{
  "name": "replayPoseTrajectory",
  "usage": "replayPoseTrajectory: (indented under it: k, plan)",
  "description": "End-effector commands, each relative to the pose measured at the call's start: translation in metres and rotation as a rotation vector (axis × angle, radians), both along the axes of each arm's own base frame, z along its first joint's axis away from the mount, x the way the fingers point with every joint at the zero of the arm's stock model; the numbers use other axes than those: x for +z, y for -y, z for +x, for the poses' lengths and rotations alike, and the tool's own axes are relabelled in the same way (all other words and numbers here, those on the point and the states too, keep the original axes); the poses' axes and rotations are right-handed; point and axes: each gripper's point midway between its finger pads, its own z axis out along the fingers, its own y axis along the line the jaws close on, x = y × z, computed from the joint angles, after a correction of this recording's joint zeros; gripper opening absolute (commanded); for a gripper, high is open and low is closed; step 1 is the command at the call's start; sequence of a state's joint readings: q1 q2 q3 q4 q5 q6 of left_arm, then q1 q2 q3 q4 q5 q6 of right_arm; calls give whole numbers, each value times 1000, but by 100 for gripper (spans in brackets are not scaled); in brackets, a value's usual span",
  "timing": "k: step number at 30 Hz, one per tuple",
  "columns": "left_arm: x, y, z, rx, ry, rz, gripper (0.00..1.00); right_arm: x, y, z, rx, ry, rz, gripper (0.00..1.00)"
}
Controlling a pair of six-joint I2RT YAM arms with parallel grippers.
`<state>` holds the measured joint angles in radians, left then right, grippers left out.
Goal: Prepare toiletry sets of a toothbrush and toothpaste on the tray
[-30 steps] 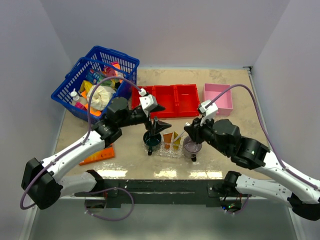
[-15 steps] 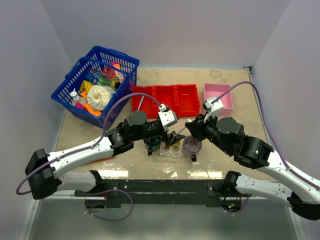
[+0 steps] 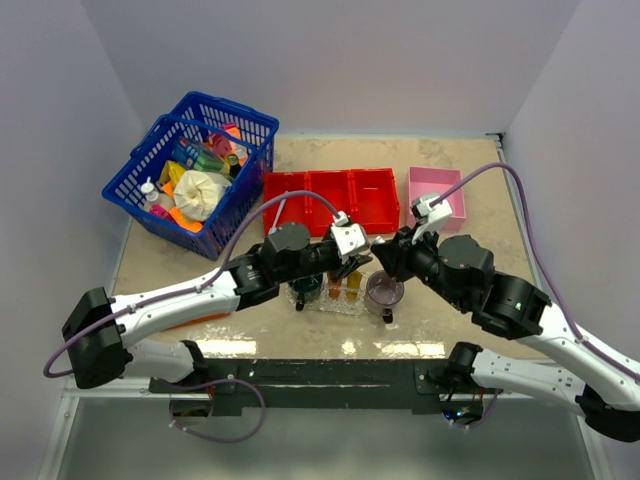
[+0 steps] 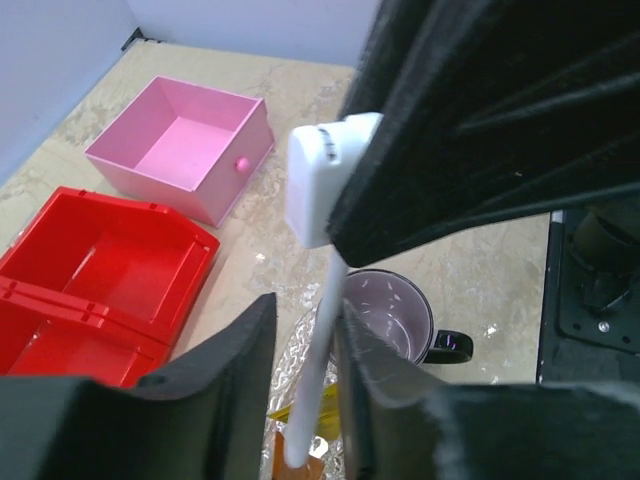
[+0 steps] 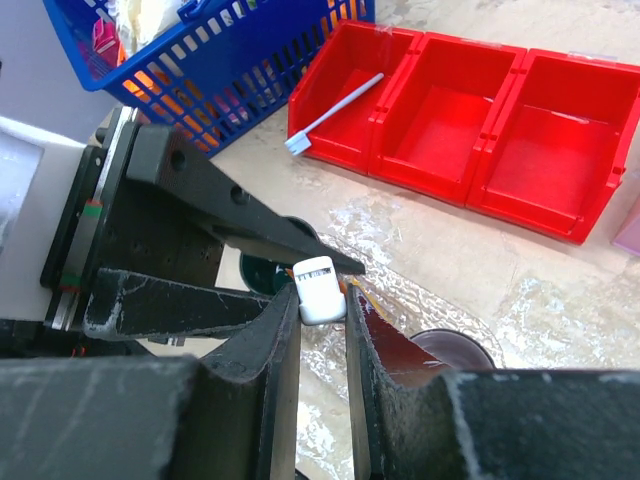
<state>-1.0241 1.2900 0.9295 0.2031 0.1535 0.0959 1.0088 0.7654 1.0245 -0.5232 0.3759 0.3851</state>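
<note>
My right gripper [image 5: 322,300] is shut on the wide end of a white toothbrush [image 4: 322,370], holding it at a slant above the clear bumpy tray [image 3: 340,305]. My left gripper [image 4: 305,310] straddles the shaft lower down. Its right finger touches the shaft, and a gap shows on the left side, so it is open. An orange tube [image 3: 335,290] and a yellow-orange tube [image 3: 352,290] lie on the tray below. A second white toothbrush [image 5: 330,112] lies in the left compartment of the red bin [image 3: 345,200].
A purple mug [image 3: 383,292] stands just right of the tray and a dark green mug [image 3: 305,287] just left of it. The pink box [image 3: 437,197] is at the back right, the filled blue basket [image 3: 195,170] at the back left. An orange flat pack [image 3: 205,318] lies under the left arm.
My left arm swung right from over the green mug to the toothbrush, and its jaws narrowed around the shaft. The right gripper stayed put with its grip unchanged.
</note>
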Motion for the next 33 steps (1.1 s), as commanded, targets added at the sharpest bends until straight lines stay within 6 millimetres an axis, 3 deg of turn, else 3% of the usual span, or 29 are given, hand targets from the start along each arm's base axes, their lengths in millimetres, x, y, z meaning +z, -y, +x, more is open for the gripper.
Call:
replayPoseTrajectory:
  k: [1,4,5,7,8,11,14,18,19,21,24,25,29,31,33]
  plan:
    - [32,9,-4,-41,64,-74,27,19,0,-3,15,20,41,0]
    - [28,10,-9,-64,55,-67,13,23,0,-4,23,25,41,0]
    - [27,11,-12,-80,49,-66,13,25,-1,-5,27,27,46,0]
    - [26,12,-16,-94,36,-65,28,26,-6,-8,65,38,40,0]
    - [26,11,-17,-93,21,-67,52,28,-7,-8,77,44,33,0]
    - [30,3,-21,-86,7,-85,83,32,-5,-10,101,65,-14,0]
    - [38,-11,-26,-78,5,-104,92,44,-1,-13,131,96,-55,0]
    - [46,-38,-28,-108,-38,-106,94,49,-4,-20,212,131,-117,0]
    - [46,-53,-11,-72,-49,-110,94,45,-7,-19,226,122,-141,0]
    - [48,-73,-2,-50,-60,-117,94,38,-16,-26,303,114,-177,0]
    - [48,-111,36,127,-92,-116,96,27,-31,-28,374,106,-206,0]
    - [58,-129,55,213,-75,-130,96,24,-34,-27,384,105,-215,0]
    - [45,-185,105,507,-98,-105,97,20,-56,-28,453,119,-240,0]
    - [31,-207,119,613,-95,-90,97,25,-62,-28,471,145,-255,0]
    - [20,-220,125,673,-107,-75,97,17,-71,-30,505,150,-320,0]
